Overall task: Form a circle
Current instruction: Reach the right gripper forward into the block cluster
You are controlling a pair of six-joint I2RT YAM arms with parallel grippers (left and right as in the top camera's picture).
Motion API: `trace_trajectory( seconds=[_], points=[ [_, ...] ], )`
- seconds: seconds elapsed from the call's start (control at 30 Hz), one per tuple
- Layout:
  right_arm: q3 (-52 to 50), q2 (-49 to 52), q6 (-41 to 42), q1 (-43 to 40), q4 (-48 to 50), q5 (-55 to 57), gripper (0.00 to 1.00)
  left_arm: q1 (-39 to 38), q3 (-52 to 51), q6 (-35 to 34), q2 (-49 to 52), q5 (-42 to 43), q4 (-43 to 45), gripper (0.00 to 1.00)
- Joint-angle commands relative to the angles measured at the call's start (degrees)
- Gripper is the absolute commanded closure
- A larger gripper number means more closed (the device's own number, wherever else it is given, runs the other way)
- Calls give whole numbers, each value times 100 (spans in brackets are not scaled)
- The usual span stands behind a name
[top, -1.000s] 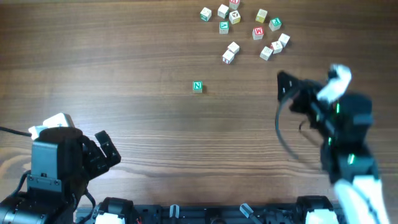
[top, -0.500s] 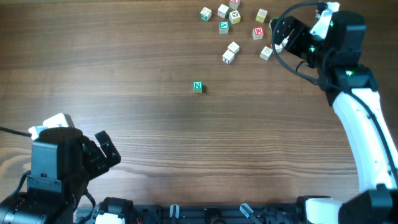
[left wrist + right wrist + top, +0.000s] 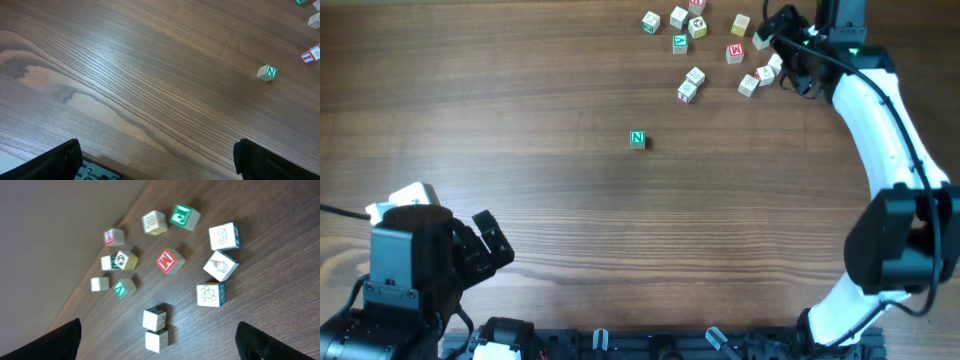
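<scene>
Overhead, the letter cubes (image 3: 695, 27) lie in a loose bunch at the top middle of the frame, on the far part of the table. They make no ring. Some touch in pairs, and others sit apart. A red M cube (image 3: 169, 261) sits near the middle of the bunch. One green N cube (image 3: 637, 139) sits alone, well below the bunch.

A second ago the right arm was low at the right of the frame. It has swung up, and the right gripper (image 3: 782, 50) now hangs at the right edge of the bunch. Its fingers are spread wide and hold nothing. The left gripper (image 3: 492, 242) has not moved from the lower left. It is spread wide too and is empty.

The table (image 3: 570, 210) is dark brown wood with long grain lines. Past its far edge, the right wrist view shows only a plain grey-brown area.
</scene>
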Motion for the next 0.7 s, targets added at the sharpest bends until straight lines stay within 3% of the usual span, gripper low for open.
trace_trajectory(
  seconds=[0.0,0.27,0.47,0.67],
  points=[
    [138,498,372,-17,-9,269,4,33,-31,-74,-9,-94,15,0],
    [409,1589,498,-17,157,376,12,33,-31,-74,-9,-94,17,0],
    [409,1915,511,-17,487,682,14,33,-31,-74,-9,-94,15,0],
    [407,2111,693,-7,748,776,23,33,-31,-74,-9,-94,15,0]
  ],
)
